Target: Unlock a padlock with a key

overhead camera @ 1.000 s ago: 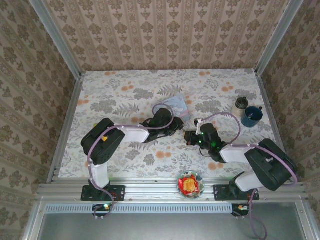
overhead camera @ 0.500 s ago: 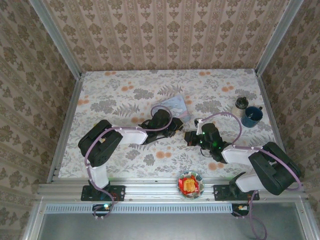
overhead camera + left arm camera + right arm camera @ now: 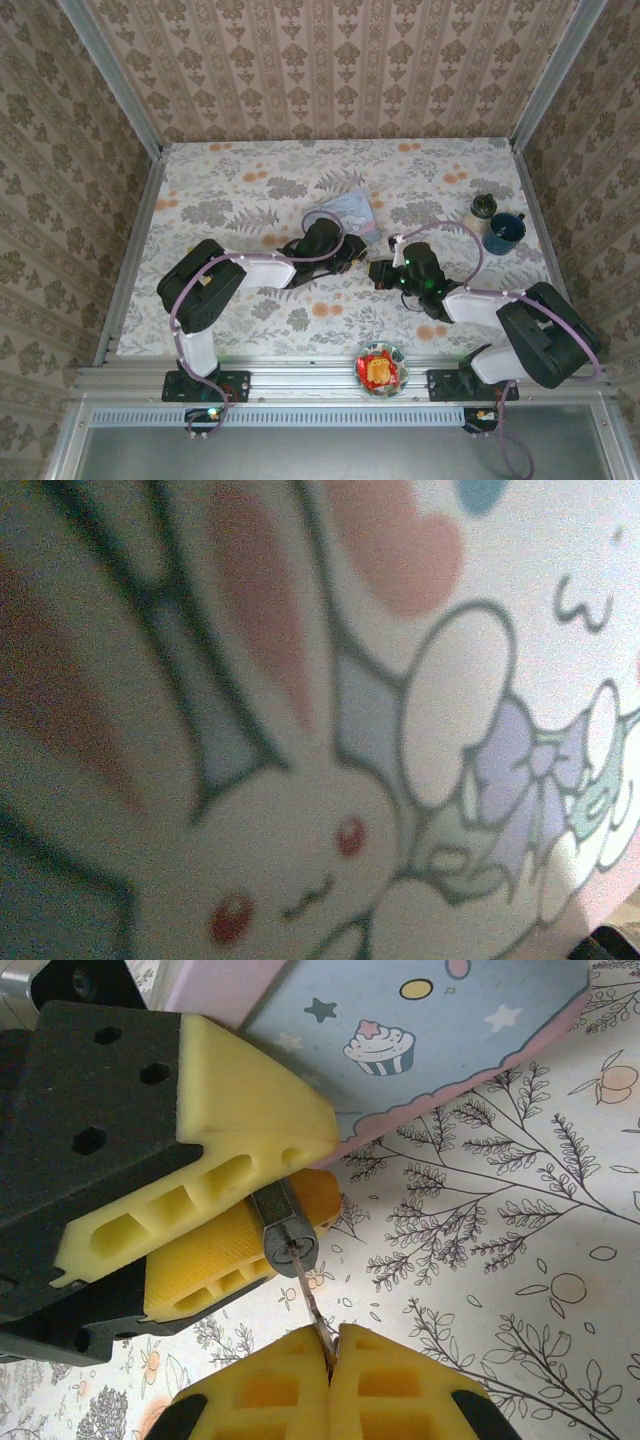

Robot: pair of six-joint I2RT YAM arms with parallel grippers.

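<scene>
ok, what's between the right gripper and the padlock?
The thin key: pinched in the shut right gripper, its tip at the keyhole of the padlock, seen in the right wrist view. The left gripper clamps the padlock.

A staged laboratory test cell is indicated: the floral-covered counter (image 3: 220,200) is enclosed on three edges by wallpapered panels (image 3: 340,70) held in extruded aluminium framing (image 3: 300,381).
</scene>
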